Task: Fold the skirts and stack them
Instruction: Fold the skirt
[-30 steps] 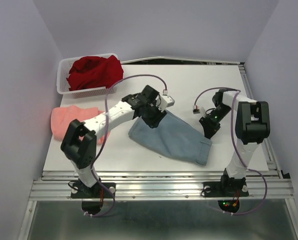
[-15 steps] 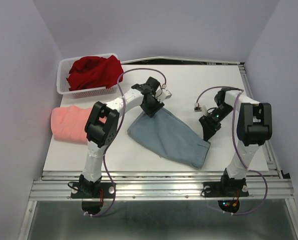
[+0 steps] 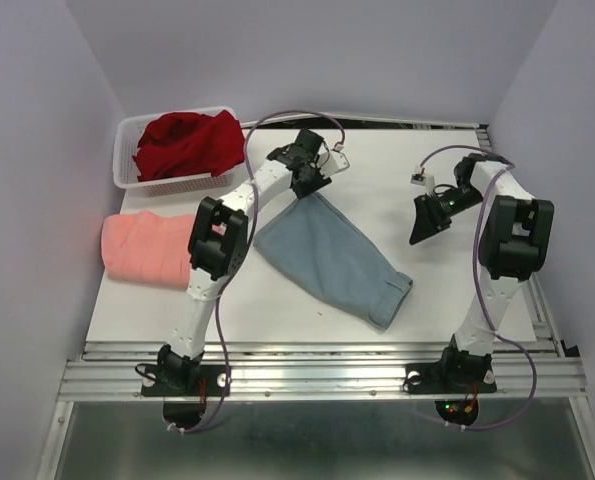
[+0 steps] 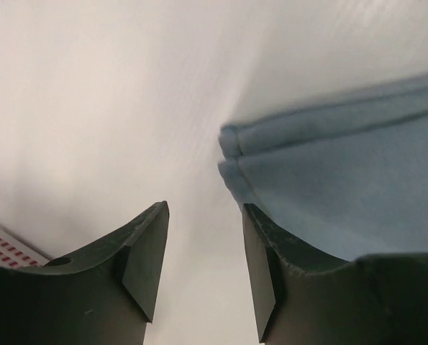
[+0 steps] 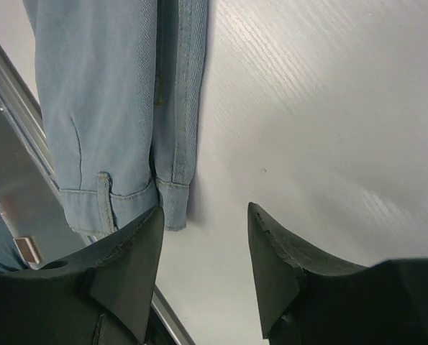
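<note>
Moved since a second ago: both arms have drawn back from the blue-grey skirt (image 3: 332,258), which now lies on a steeper diagonal across the tabletop (image 3: 417,150).

- Left claw (image 3: 312,172): at the blue-grey skirt's far corner, half spread, holding nothing. In the wrist view its fingers (image 4: 145,248) frame bare tabletop, with the doubled hem corner just past the right-hand one.
- Right claw (image 3: 422,228): raised to the right of the blue-grey skirt and apart from it, half spread, empty. Its wrist view looks down on the waistband end.
- Salmon-pink skirt (image 3: 147,248): left of the blue-grey skirt, a compact rectangle that appears folded.
- Dark red skirt (image 3: 187,140): bunched in the white mesh basket (image 3: 177,185), beyond the blue-grey skirt and to its left.

Progress, as judged: one skirt looks finished. The blue-grey one is laid flat, seemingly doubled lengthwise, and still needs further folds. The red one is untouched. Nothing is stacked, so over half the work is left.
</note>
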Available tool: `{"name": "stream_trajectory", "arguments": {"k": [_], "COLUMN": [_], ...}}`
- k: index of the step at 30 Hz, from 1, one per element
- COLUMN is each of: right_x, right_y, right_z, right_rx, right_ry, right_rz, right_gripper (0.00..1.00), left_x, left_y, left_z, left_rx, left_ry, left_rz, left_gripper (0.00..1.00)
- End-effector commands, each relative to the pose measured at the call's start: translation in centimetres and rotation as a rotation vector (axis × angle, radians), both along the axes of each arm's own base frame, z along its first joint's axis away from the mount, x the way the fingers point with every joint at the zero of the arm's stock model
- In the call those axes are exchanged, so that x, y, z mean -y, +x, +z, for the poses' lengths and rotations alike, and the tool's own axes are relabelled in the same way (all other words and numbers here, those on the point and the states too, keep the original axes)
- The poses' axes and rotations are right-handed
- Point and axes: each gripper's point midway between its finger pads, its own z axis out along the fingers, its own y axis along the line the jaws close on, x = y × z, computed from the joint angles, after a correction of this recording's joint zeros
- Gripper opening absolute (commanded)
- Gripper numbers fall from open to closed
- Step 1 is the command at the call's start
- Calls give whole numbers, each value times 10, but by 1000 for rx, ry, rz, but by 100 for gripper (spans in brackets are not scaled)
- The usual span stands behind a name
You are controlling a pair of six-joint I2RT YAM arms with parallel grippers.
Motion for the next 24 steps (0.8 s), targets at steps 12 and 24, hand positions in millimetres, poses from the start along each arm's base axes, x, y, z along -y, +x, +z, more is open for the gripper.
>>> {"name": "stream_trajectory", "arguments": {"k": [12, 24], "right_x": [-14, -23], "right_y": [-6, -70], "right_z": [-32, -75], "right_rx": [-16, -14], "right_ry": [-167, -303], "right_rz": [50, 283], "right_gripper": [38, 13], "left_x": [-41, -43], "left_y": [-167, -157], "left_z": [25, -50], "left_rx": [-441, -499], "left_ry": [-213, -152], "left_rz": [286, 387], "left_gripper": [60, 44]}}
